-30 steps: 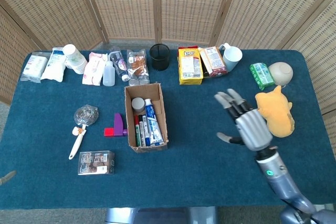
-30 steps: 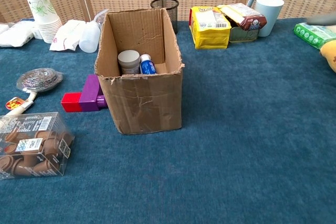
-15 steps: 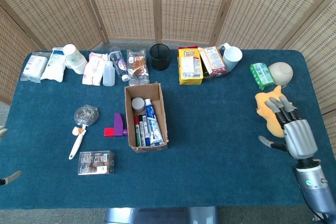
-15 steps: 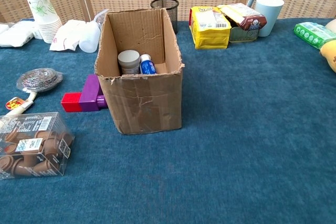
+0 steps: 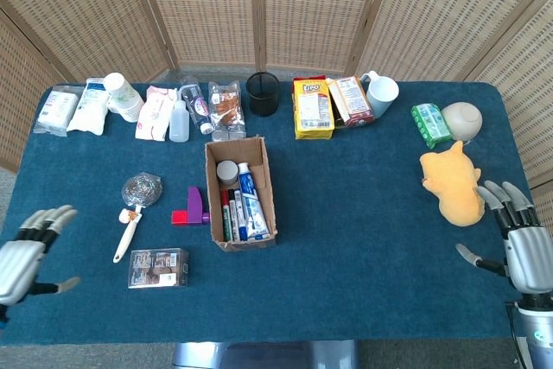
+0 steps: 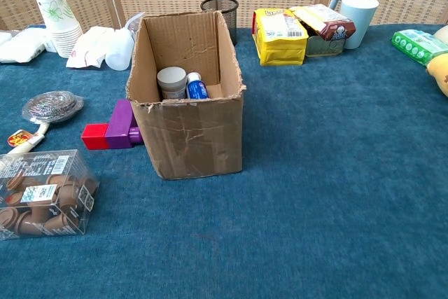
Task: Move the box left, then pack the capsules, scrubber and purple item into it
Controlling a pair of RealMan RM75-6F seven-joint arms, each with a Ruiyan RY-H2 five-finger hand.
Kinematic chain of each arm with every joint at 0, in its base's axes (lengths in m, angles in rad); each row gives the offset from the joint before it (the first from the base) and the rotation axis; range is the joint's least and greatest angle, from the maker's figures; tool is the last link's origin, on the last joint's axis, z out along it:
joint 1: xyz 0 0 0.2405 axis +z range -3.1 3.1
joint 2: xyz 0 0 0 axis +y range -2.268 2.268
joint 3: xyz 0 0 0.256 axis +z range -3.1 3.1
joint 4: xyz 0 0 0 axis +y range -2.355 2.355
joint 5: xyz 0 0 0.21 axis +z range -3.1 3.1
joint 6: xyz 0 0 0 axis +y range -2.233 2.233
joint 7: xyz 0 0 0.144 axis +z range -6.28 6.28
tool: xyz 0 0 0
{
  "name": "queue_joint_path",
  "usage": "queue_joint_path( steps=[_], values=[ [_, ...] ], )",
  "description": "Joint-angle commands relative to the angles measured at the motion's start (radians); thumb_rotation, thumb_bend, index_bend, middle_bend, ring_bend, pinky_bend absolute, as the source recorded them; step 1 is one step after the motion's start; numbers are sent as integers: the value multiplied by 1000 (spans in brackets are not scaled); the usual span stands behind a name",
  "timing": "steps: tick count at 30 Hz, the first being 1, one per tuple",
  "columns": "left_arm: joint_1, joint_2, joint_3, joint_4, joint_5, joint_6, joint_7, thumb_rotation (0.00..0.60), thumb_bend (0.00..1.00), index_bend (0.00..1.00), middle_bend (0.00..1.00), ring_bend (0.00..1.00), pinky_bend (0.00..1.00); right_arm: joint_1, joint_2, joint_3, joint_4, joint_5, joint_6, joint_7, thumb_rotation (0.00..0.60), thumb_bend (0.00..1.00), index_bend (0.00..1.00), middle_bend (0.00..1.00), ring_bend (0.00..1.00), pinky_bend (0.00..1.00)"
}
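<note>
Worktop [image 5: 346,239]: blue cloth, wicker screens behind. Box [image 5: 239,194] well right of left hand [image 5: 22,258], far left of right hand [image 5: 527,248]; long axis front-to-back, open top up. Both hands empty, fingers spread. Capsules [image 5: 157,268], scrubber [image 5: 138,200], purple item [image 5: 195,205] lie between left hand and box.

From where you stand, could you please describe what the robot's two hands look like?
Both are silver-grey metallic five-finger hands with dark segments along the fingers and pale tips. The left hand shows at the table's left edge. The right hand sits on a grey wrist cuff below it.
</note>
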Motion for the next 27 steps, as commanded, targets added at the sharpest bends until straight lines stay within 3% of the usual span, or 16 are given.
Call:
queue_joint_path(
  steps=[1,12,20,22,23,24,27],
  values=[
    [-78,-37,-7,-106,-65,-130,184,600,7,0,0,0,0,-11,7,4,0,10,-10,5,600,0,135,51,0,137],
    [-158,-164,1,-214,-247,-258,499,600,5,0,0,0,0,-28,25,32,6,21,-34,40,600,0,136,52,0,137],
    [-199,-265,10,-231,-373,-254,686,600,6,0,0,0,2,-37,31,47,5,17,-40,71,600,0,137,51,0,137],
    [-202,-293,9,-224,-388,-232,724,600,6,0,10,4,76,-39,31,49,5,16,-42,77,600,0,138,51,0,137],
    [-203,-313,5,-214,-389,-215,746,600,7,16,60,44,168,-39,32,50,5,15,-43,80,600,0,138,51,0,137],
    [-203,-330,6,-206,-398,-204,764,600,9,57,130,107,280,-40,32,52,6,14,-44,82,600,0,139,52,0,137],
    [-209,-367,4,-197,-432,-178,813,600,25,240,318,286,459,-42,31,55,7,10,-46,88,600,0,140,52,0,137]
  ],
)
